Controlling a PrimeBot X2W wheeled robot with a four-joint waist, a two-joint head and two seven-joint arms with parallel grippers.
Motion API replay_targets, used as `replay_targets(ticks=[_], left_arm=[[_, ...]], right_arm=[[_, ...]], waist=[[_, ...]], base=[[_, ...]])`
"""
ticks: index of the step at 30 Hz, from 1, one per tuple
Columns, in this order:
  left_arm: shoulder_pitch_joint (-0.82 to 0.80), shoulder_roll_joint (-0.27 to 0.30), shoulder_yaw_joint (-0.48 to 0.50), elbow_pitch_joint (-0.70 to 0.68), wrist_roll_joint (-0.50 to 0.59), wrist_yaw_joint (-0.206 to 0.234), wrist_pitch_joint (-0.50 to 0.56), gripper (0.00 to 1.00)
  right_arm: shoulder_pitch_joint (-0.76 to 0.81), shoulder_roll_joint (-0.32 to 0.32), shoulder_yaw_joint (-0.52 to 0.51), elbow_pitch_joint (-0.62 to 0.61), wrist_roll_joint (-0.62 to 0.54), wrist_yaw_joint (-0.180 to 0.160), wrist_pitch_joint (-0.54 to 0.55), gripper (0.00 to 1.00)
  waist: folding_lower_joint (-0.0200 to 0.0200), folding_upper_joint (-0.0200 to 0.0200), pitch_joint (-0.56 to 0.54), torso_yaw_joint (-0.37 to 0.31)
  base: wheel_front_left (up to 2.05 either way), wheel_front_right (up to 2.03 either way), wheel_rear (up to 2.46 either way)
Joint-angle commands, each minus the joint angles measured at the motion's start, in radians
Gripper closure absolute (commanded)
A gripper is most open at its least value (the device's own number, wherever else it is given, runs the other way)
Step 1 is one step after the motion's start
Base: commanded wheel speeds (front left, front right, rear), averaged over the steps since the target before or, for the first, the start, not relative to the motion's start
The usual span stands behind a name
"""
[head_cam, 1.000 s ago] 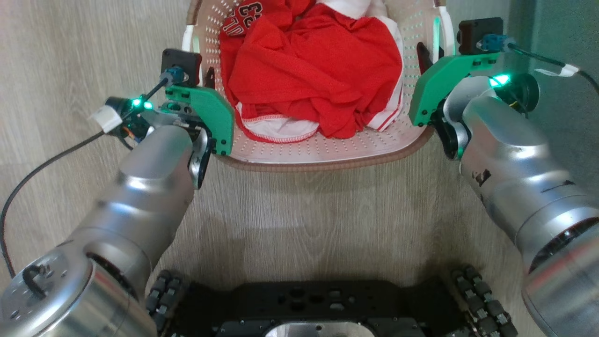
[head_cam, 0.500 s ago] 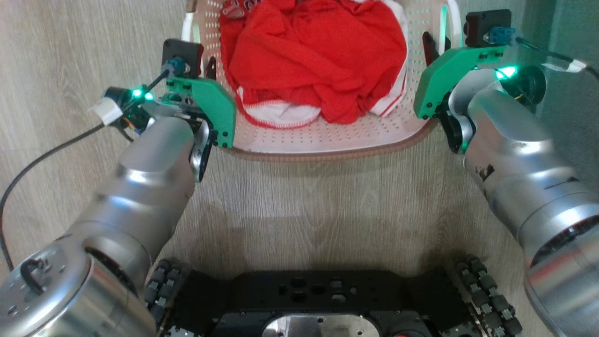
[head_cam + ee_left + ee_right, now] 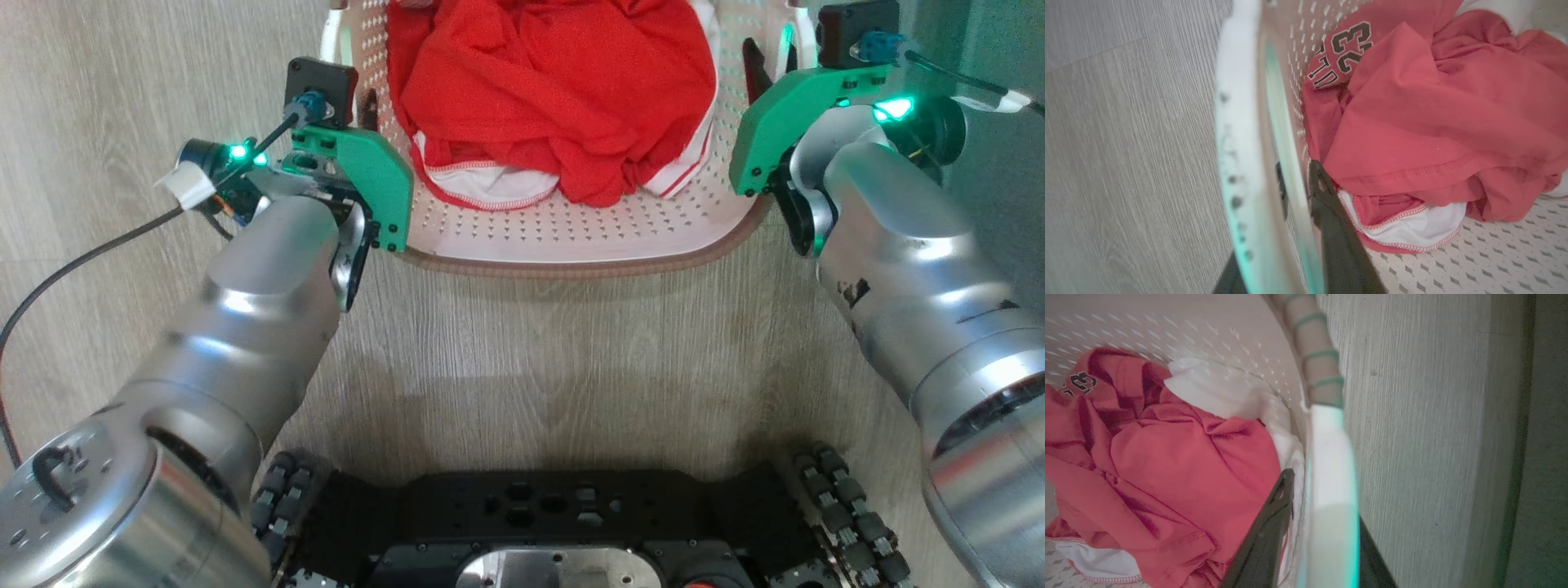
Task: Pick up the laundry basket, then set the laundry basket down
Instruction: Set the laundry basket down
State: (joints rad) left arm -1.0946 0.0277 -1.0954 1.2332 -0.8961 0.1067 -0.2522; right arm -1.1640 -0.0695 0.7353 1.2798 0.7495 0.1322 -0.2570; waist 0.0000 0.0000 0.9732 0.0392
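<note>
The laundry basket (image 3: 571, 241), cream and perforated with a brown rim, sits on the wood floor with red and white clothes (image 3: 555, 90) inside. My left gripper (image 3: 355, 110) straddles its left white handle (image 3: 331, 49). In the left wrist view the two dark fingers (image 3: 1331, 228) lie close against that handle (image 3: 1237, 163), one on each side. My right gripper (image 3: 771, 69) straddles the right handle (image 3: 1331, 477). There a thin gap shows between the inner finger (image 3: 1274, 522) and the handle.
My dark wheeled base (image 3: 571, 531) stands at the bottom of the head view, a short stretch of bare floor (image 3: 571, 367) away from the basket. A dark wall edge (image 3: 1004, 49) runs along the right, close to the right arm.
The whole head picture has shifted, so the basket lies higher in it. Both grippers stay at the handles. The right jaws stand a little wider than before.
</note>
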Motion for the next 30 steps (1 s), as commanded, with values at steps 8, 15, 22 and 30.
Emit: replay_targets(ticks=[8,15,22,30], left_arm=[[0.014,0.023,0.016,0.0,-0.002,0.015,-0.009,0.31],[0.028,0.023,0.047,-0.008,0.006,0.027,-0.009,0.0],[0.072,0.054,0.119,-0.079,0.051,0.038,-0.009,0.0],[0.181,0.094,0.23,-0.199,0.141,0.053,-0.009,0.0]], right_arm=[[0.05,0.019,-0.02,-0.025,-0.031,-0.002,-0.005,0.0],[0.05,0.019,-0.065,-0.039,-0.072,-0.002,-0.005,0.0],[0.074,0.019,-0.153,-0.073,-0.146,-0.002,-0.005,0.0],[0.17,0.019,-0.279,-0.155,-0.254,-0.002,-0.005,0.0]], waist=[[0.0,0.0,-0.022,-0.002],[0.0,0.0,-0.071,-0.005],[0.0,0.0,-0.167,-0.012],[0.0,0.0,-0.314,-0.017]], base=[[0.0,0.0,0.0],[0.0,0.0,0.0],[0.0,0.0,0.0],[0.0,0.0,0.0]])
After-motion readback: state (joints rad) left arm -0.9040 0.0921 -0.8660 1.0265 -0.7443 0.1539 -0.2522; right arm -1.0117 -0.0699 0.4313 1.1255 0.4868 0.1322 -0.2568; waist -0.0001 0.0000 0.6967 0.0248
